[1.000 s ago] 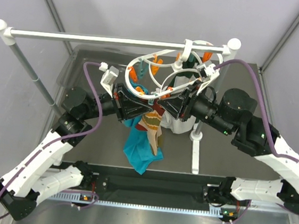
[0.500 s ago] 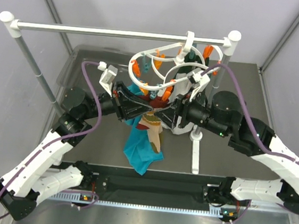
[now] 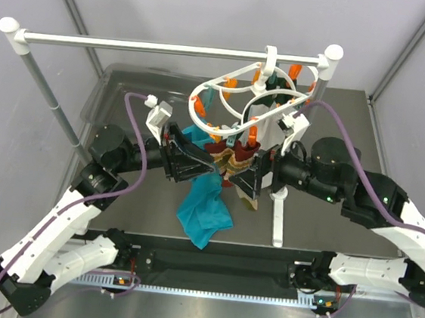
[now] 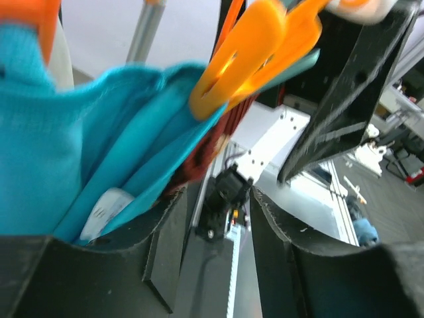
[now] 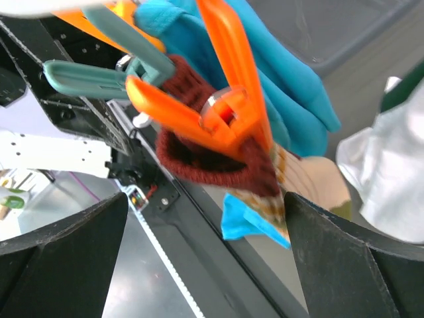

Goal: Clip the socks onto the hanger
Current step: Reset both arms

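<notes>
The white ring hanger (image 3: pixel 243 95) hangs by its hook from the rail, with orange and teal clips around it. A tan sock with a dark red cuff (image 3: pixel 232 156) hangs under it, between my two grippers. In the right wrist view an orange clip (image 5: pixel 228 109) bites the sock's red cuff (image 5: pixel 213 161). My right gripper (image 5: pixel 205 200) stands wide open just below the cuff, holding nothing. My left gripper (image 4: pixel 215 199) is open too, its jaws bare, below an orange clip (image 4: pixel 255 50) and beside the sock's red edge (image 4: pixel 207 151). In the top view the left gripper (image 3: pixel 213 167) and right gripper (image 3: pixel 238 178) flank the sock.
A large teal cloth (image 3: pixel 204 213) hangs from the hanger behind the sock and drapes toward the table. A white cloth (image 3: pixel 273 139) hangs at the right. The long white rail (image 3: pixel 156 47) rests on poles, one foot (image 3: pixel 278 211) beside my right arm.
Both grippers have opened and let go. The hanger has swung up and right, and the sock now hangs from an orange clip between the open jaws.
</notes>
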You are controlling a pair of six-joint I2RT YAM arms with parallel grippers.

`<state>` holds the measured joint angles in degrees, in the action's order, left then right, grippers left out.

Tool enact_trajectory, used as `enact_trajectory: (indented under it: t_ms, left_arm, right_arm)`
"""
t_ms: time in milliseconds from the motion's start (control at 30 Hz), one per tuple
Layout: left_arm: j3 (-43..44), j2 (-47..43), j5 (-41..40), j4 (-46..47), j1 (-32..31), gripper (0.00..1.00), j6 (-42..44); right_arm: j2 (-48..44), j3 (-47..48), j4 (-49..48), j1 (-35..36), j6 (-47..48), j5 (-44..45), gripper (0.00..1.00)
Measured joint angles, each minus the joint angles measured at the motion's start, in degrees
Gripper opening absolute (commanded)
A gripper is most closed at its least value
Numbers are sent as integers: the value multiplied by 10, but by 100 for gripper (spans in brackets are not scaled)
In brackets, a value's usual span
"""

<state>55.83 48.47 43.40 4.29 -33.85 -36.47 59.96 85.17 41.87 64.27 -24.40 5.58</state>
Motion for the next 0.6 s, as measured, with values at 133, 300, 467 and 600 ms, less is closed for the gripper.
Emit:
enact_trajectory:
  t_ms: [133, 300, 467, 600]
  left_arm:
    - [0, -25, 6, -75, 0, 49, 30]
    - [1, -81, -23, -188, 0, 49, 51]
    - [10, -133, -140, -317, -1, 49, 59]
    - [9, -158, -258, -402, -1, 50, 49]
  right_arm:
    - [-35, -2, 35, 0, 3, 14, 100]
    - [-104, -47, 56, 0, -5, 41, 100]
    - [-168, -133, 62, 0, -36, 63, 100]
    - [-212, -223, 57, 0, -75, 86, 100]
